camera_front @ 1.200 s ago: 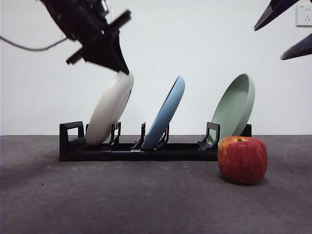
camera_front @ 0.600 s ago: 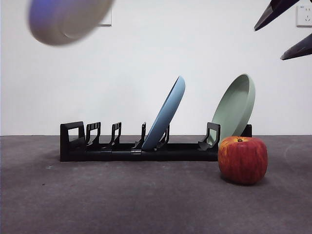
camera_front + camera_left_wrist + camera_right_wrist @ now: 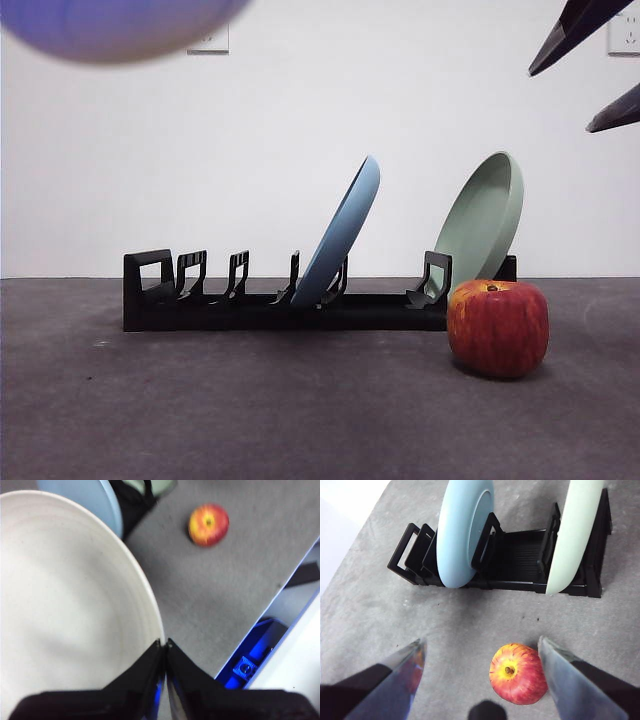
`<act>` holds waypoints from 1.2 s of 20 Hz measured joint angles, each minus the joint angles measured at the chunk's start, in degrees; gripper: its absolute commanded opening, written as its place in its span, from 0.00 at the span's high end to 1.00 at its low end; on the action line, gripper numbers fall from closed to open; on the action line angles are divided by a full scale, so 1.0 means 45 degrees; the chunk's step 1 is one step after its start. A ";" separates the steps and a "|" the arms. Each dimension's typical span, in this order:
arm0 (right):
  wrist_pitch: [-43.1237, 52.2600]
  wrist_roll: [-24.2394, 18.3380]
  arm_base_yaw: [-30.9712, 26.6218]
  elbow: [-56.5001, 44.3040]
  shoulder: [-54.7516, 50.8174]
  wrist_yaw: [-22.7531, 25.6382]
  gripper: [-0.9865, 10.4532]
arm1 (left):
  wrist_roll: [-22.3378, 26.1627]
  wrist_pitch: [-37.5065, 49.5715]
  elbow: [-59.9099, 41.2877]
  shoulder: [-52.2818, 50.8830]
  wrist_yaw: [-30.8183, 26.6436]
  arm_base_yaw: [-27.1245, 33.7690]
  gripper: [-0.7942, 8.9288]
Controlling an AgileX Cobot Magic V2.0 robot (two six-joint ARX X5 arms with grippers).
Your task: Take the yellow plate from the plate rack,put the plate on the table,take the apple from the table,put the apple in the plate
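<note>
We are gripping the yellow plate [image 3: 70, 610] with the left gripper [image 3: 165, 647], its two black jaws pinched together on the plate's rim. In the front view the plate [image 3: 110, 25] is hanging high at the upper left, clear of everything, blurred and tinted bluish.

Below, the plate rack [image 3: 285, 300] is sitting on the table [image 3: 250, 410], its left-hand slots standing bare. A light blue plate [image 3: 345, 230] is leaning in the middle of the rack, and a pale green plate [image 3: 485, 220] is leaning at its right end.

The apple [image 3: 497, 327] is resting on the table just in front of the rack's right end, nearer to us than the green plate and overlapping its lower edge in the front view.

We are holding the right gripper [image 3: 480, 675] above the apple [image 3: 518, 674], jaws spread wide apart with the fruit below them and touching neither. In the front view only its dark tips are showing at the upper right corner.
</note>
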 measured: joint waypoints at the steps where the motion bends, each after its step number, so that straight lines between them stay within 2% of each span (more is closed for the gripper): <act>1: -0.0005 -0.0010 0.0000 0.0000 0.0000 -0.0005 0.58 | -0.0199 0.0491 -0.0661 0.0015 -0.0107 -0.0185 0.93; 6: -0.0019 -0.0039 0.0000 0.0000 0.0000 -0.0005 0.58 | -0.0962 0.4444 -0.4833 0.0350 -0.0160 -0.0801 0.93; 10: -0.0024 -0.0044 0.0000 0.0000 0.0000 0.0000 0.58 | -0.1054 0.6844 -0.6902 0.1598 -0.0136 -0.0811 0.93; 19: -0.0029 -0.0039 0.0000 0.0000 0.0000 -0.0005 0.58 | -0.1049 0.8068 -0.7121 0.4653 0.0019 -0.0845 0.91; 20: -0.0034 -0.0044 0.0000 0.0000 0.0000 0.0000 0.58 | -0.1049 0.8072 -0.7121 0.4653 0.0019 -0.0855 0.89; 22: -0.0034 -0.0039 0.0000 0.0000 0.0000 -0.0005 0.58 | -0.1049 0.8170 -0.7121 0.4639 0.0121 -0.0869 0.68; 23: -0.0029 -0.0044 0.0005 0.0000 0.0000 -0.0005 0.58 | -0.1044 0.8194 -0.7121 0.4634 0.0117 -0.0869 0.60; 24: -0.0044 -0.0039 0.0015 0.0010 0.0000 -0.0005 0.58 | -0.1044 0.8204 -0.7121 0.4634 0.0117 -0.0869 0.59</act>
